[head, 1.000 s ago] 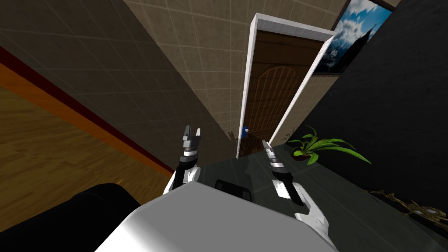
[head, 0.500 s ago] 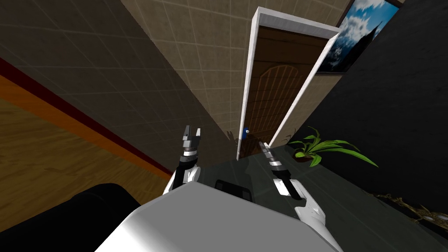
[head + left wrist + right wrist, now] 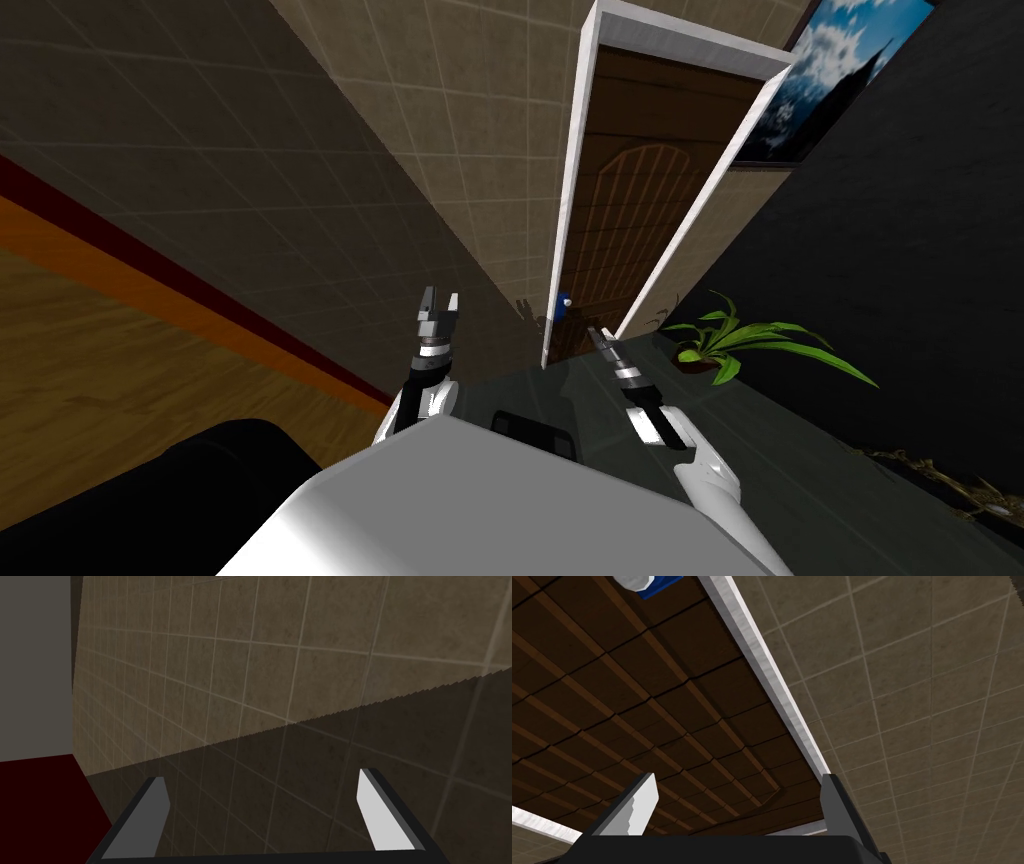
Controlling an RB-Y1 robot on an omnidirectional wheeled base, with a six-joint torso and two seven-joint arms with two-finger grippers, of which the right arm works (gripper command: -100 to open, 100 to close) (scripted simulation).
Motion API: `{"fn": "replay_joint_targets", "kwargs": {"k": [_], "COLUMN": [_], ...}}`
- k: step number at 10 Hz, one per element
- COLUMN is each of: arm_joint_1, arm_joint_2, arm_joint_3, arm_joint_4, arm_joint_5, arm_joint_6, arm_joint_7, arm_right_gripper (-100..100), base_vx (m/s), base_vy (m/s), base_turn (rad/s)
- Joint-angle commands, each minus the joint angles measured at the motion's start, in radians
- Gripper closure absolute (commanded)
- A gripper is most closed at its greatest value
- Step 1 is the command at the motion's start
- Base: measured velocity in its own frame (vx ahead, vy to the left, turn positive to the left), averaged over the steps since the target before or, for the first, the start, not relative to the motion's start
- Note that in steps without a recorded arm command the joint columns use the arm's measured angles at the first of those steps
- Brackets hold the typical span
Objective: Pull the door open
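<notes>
The dark brown panelled wooden door (image 3: pixel 640 210) sits in its white frame (image 3: pixel 566 200) at the end of a narrow passage, with a tan tiled wall (image 3: pixel 430 130) on our left. Our right gripper (image 3: pixel 598 334) points at the door, its fingers spread wide and empty, short of the small blue-and-white handle (image 3: pixel 643 582), which the right wrist view cuts off. Our left gripper (image 3: pixel 440 298) faces the tiles, its fingers also wide. A green leafy potted plant (image 3: pixel 735 340) crowds the right side.

Left pincer (image 3: pixel 440 298) raised, fingers apart; right pincer (image 3: pixel 598 333) farther forward, fingers apart.
</notes>
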Motion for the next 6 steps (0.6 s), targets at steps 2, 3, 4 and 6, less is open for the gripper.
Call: {"fn": "replay_joint_targets", "kwargs": {"k": [2, 3, 4, 6], "arm_joint_1": [-0.043, -0.043, -0.064, -0.084], "arm_joint_2": [-0.028, -0.028, -0.041, -0.054], "arm_joint_3": [0.004, 0.004, 0.005, 0.006], "arm_joint_4": [0.078, 0.092, 0.135, 0.173], "arm_joint_5": [0.041, 0.041, 0.06, 0.078], "arm_joint_6": [-0.016, -0.016, -0.025, -0.033], "arm_joint_7": [0.046, 0.046, 0.066, 0.086], "arm_right_gripper": [-100, -100, -100, -100], "base_vx": [0.067, 0.061, 0.059, 0.048], "base_vy": [0.011, 0.014, 0.013, 0.013], "base_turn": [-0.001, 0.001, -0.001, -0.001]}}
